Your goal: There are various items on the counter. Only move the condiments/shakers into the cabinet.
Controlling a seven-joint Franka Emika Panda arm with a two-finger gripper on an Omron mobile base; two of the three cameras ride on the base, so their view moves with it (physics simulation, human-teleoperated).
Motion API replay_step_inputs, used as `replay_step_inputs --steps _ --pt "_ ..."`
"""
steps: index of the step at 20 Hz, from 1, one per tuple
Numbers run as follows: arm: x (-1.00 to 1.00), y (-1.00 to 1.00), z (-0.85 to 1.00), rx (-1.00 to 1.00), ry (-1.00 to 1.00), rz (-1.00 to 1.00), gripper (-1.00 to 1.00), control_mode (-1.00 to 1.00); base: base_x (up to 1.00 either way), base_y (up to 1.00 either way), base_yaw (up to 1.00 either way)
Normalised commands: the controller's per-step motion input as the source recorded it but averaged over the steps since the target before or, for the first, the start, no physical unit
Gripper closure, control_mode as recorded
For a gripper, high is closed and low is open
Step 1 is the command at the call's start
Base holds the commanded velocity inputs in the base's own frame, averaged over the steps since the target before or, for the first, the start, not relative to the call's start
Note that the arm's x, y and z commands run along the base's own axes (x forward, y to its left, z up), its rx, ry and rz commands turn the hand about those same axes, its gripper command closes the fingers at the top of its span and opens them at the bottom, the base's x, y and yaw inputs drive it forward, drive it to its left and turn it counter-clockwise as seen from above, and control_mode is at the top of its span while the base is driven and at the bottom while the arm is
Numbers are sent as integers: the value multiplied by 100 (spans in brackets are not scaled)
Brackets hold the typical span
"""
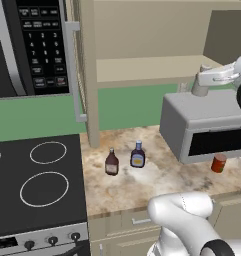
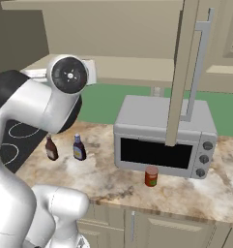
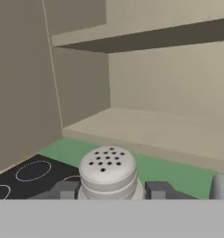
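In the hand view my gripper [image 3: 111, 190] is shut on the short grey-white shaker [image 3: 108, 171], which stands upright with its holed top showing and a dark fingertip [image 3: 66, 189] on each side. It hangs in front of the cabinet's tan shelf [image 3: 155, 128], level with its front edge. From the left base view the gripper [image 1: 201, 86] holds the shaker [image 1: 199, 90] above the microwave, at the shelf [image 1: 142, 67]. The slim brown-red bottle [image 1: 111, 162] and the blue-capped dark bottle [image 1: 137, 155] stand side by side on the counter [image 1: 157, 182].
A grey microwave [image 1: 202, 125] sits on the counter under the cabinet, with a small red can [image 1: 219, 163] in front of it. The black stovetop [image 1: 37, 185] lies to the left. An open cabinet door [image 2: 185, 72] hangs above the microwave.
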Motion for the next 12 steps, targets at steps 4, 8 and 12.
replay_step_inputs --steps 4,8,12 --pt "-1 0 11 -1 -18 0 100 -100 0 0 0" --pt "39 0 6 0 -22 -9 100 -100 0 0 0" --pt "51 0 0 0 -9 -13 100 -100 0 0 0"
